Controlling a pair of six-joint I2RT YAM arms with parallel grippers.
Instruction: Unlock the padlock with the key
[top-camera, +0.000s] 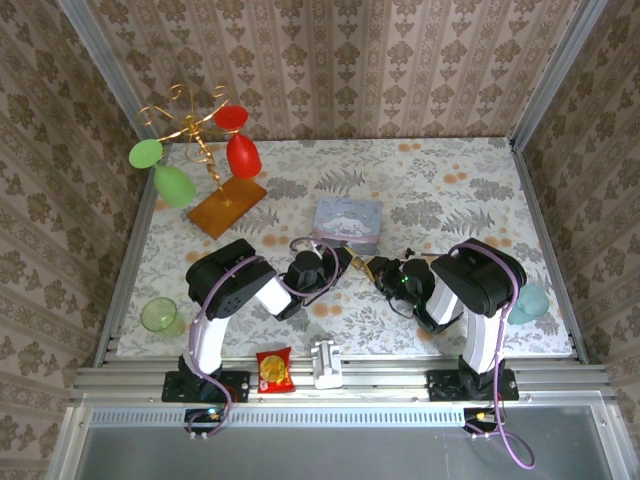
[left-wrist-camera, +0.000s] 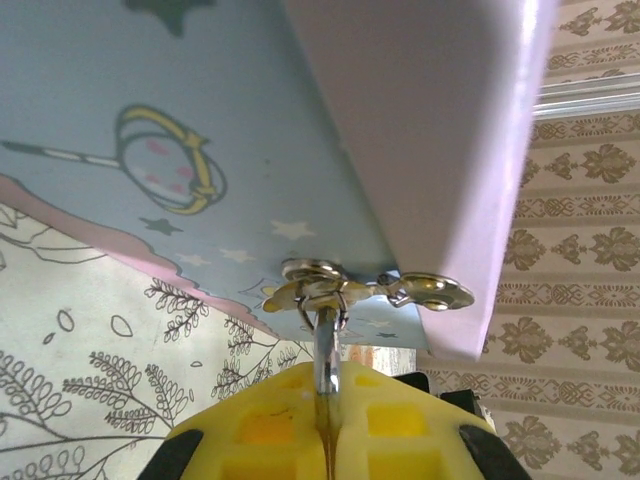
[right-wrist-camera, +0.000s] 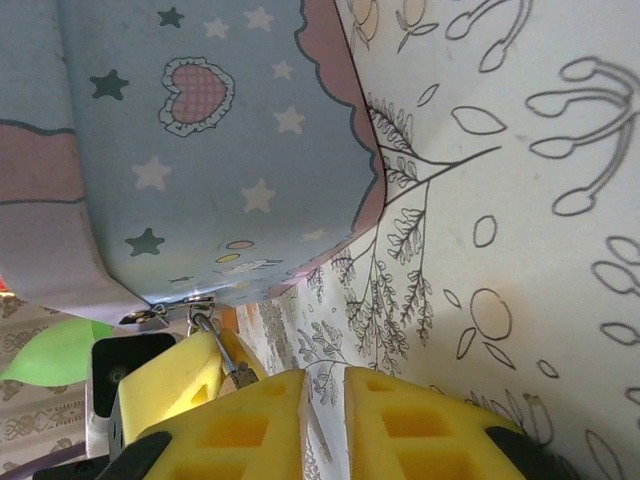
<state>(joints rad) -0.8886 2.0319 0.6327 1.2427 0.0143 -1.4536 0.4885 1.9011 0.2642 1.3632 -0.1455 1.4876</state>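
The pale blue cartoon tin (top-camera: 345, 222) stands mid-table, and fills the upper part of the left wrist view (left-wrist-camera: 180, 120) and of the right wrist view (right-wrist-camera: 190, 130). From its metal hasp (left-wrist-camera: 370, 290) hangs the padlock's thin silver shackle (left-wrist-camera: 326, 350). My left gripper (left-wrist-camera: 328, 385) is shut on the padlock, whose brass body is hidden between the yellow fingers (left-wrist-camera: 400, 430). That same shackle (right-wrist-camera: 222, 345) shows at the lower left of the right wrist view. My right gripper (right-wrist-camera: 323, 385) stands just right of it, its jaws a narrow slit apart with tablecloth showing through. The key is hidden.
A gold stand (top-camera: 215, 190) with red and green glasses is at the back left. A green cup (top-camera: 158, 314) sits front left, a teal cup (top-camera: 530, 300) front right. A red packet (top-camera: 273, 370) and a white block (top-camera: 327, 362) lie on the front rail.
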